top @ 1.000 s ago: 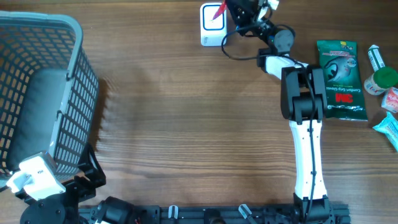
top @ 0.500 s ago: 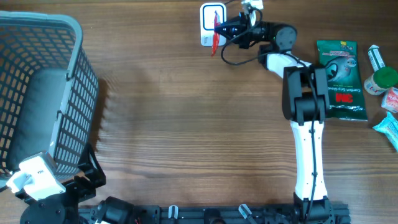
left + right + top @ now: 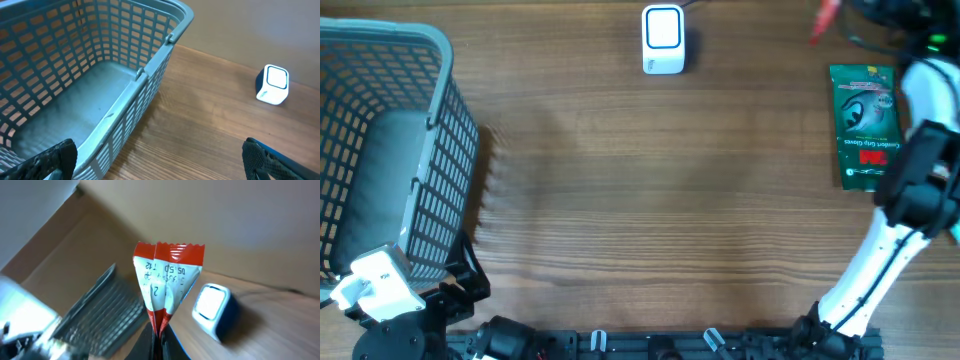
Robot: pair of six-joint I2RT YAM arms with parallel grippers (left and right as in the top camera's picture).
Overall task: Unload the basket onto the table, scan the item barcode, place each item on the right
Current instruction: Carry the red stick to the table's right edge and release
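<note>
We note the right arm [image 3: 910,190] has swung off the scanner [image 3: 663,40] to the table's far right. The red-and-white sachet [image 3: 825,20] went with it, from just in front of the scanner's face to well right of it, pinched in the right gripper [image 3: 159,335]. Overhead it is only a red smear, seemingly mid-swing. The arm, earlier left of the green packet [image 3: 865,110], now crosses its lower right corner.

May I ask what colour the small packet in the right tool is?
Packet: white with red ends, best in the right wrist view.
</note>
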